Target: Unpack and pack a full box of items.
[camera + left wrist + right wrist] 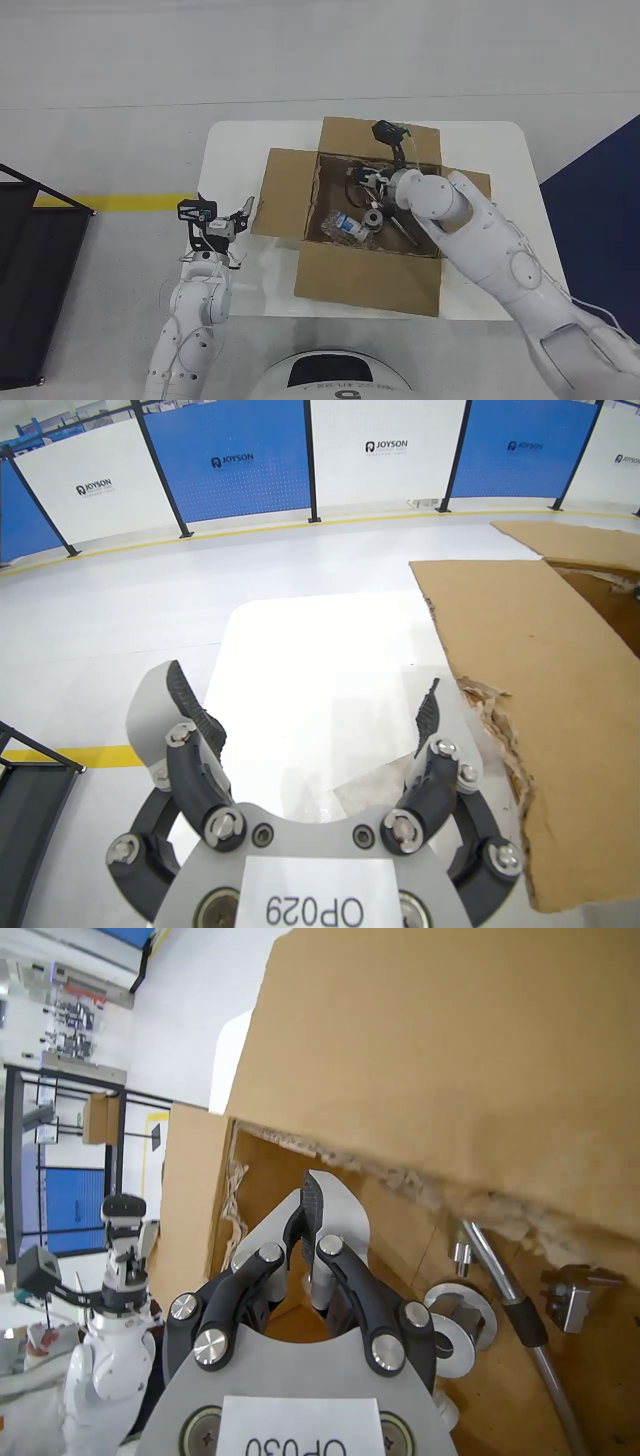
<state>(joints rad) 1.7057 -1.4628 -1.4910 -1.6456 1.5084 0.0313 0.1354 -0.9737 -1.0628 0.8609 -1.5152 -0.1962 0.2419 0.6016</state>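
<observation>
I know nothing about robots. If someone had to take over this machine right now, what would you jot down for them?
Grippers: the left gripper is open and holds nothing, above the white table beside the cardboard box. The right gripper is shut, with nothing seen between its fingers, down inside the box.
Things: inside the box lie a metal ring fitting, a metal hose, a small metal block and a bagged item.
Done: the box is open, flaps spread.
Left: probably lifting the items out, then packing them back.
</observation>
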